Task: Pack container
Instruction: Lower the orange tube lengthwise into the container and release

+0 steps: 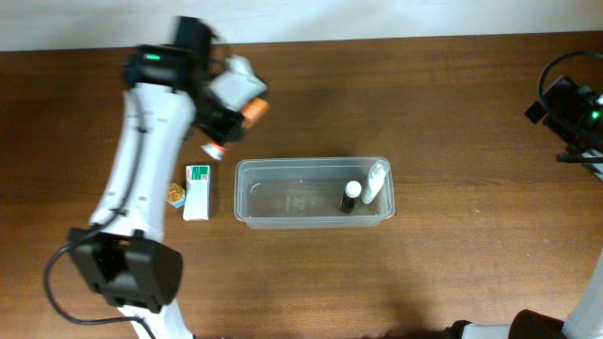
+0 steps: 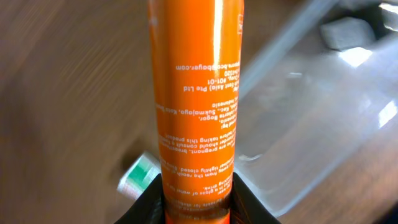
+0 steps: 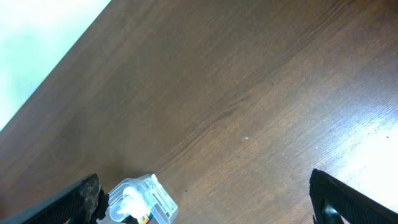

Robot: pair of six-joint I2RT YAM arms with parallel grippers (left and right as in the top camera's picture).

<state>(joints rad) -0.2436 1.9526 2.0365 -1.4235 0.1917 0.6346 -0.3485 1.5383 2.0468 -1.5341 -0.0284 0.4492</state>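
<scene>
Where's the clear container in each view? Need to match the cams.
Overhead: the container is at centre frame, long side running left to right.
Left wrist: container fills the right half, blurred, behind the held orange tube.
Right wrist: container is small, at the bottom edge left of centre; probably it.
Shared landmark: the brown wooden table, in all three.

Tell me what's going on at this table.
The left gripper is clamped on an orange tube, holding it above the table off the far left corner of the clear container. A white bottle and a dark bottle are already inside, at the container's right end. A green and white box waits on the table to its left. The right gripper is open and empty, off at the right edge.
</scene>
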